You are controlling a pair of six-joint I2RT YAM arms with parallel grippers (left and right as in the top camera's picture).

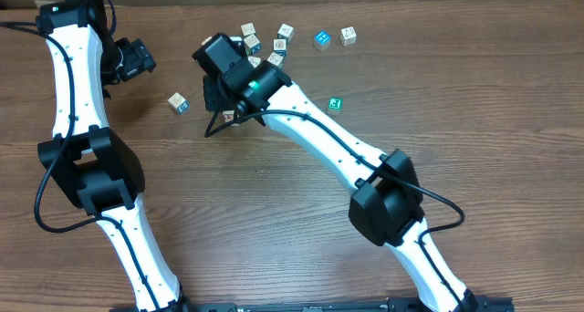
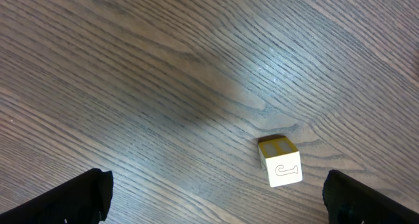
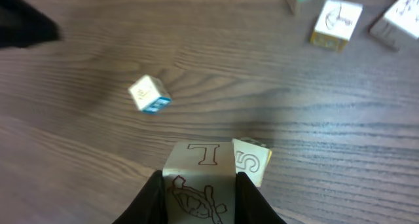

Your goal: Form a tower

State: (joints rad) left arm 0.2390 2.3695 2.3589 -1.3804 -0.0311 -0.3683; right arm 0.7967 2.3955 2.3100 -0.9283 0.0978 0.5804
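Note:
My right gripper (image 3: 200, 191) is shut on a pale cube (image 3: 200, 175) that shows an upside-down red L on top and a turtle drawing on its near face. A cube marked 5 (image 3: 251, 162) lies on the table below it. In the overhead view the right gripper (image 1: 224, 107) hides the held cube, and one cube (image 1: 228, 117) peeks out beneath it. No tower shows in any view. My left gripper (image 2: 216, 214) is open above bare table, with a cube marked J (image 2: 281, 162) lying just inside its right finger (image 2: 366, 201).
A loose cube with a blue side (image 1: 177, 101) lies between the two grippers. Several cubes (image 1: 274, 43) are scattered behind the right gripper, two more (image 1: 348, 36) sit further right, and a green-faced one (image 1: 335, 104) lies beside the right arm.

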